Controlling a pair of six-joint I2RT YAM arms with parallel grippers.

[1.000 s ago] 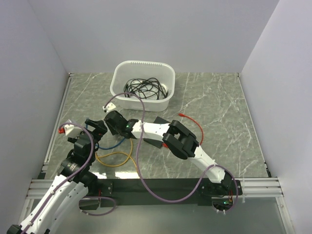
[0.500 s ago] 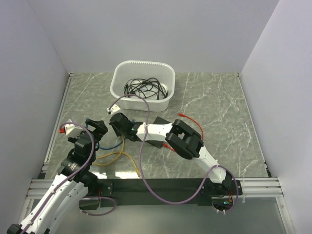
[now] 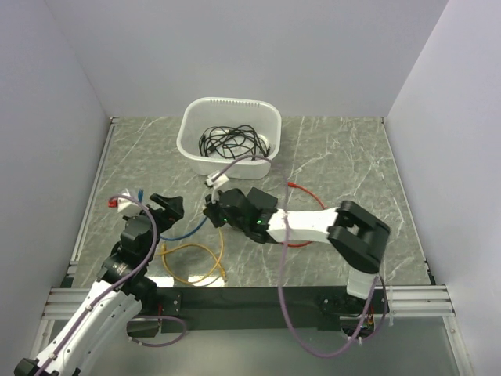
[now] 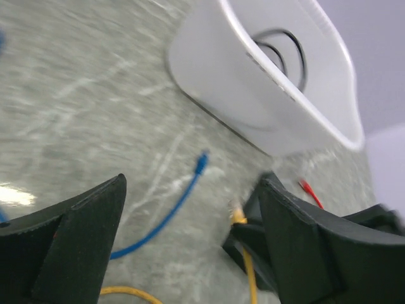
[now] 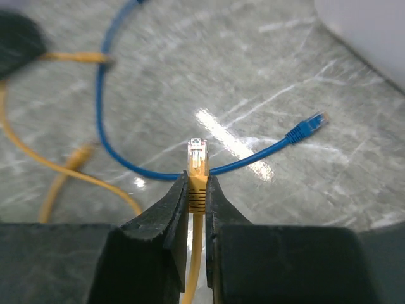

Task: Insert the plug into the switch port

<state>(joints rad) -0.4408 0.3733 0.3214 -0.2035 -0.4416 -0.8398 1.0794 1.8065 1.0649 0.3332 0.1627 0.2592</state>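
My right gripper (image 5: 197,182) is shut on the boot of a yellow cable's plug (image 5: 198,157); the clear tip sticks out past the fingertips, above the table. From above, that gripper (image 3: 211,212) reaches left across the table's middle. The left wrist view shows the same yellow plug (image 4: 236,216) pinched in black fingers. My left gripper (image 4: 190,253) is open with nothing between its fingers, and stands just left of the right one (image 3: 166,206). The switch is partly hidden behind the right gripper.
A white tub (image 3: 229,137) of black cables stands at the back. A blue cable (image 5: 104,120) curls under the held plug, its end (image 5: 308,126) to the right. The yellow cable (image 3: 196,261) loops near the front edge. A red cable (image 3: 301,189) lies under the right arm.
My right gripper closed on the yellow plug and carried it right, while that arm's elbow swung far right. The yellow loop was dragged along. My left gripper shifted slightly right.
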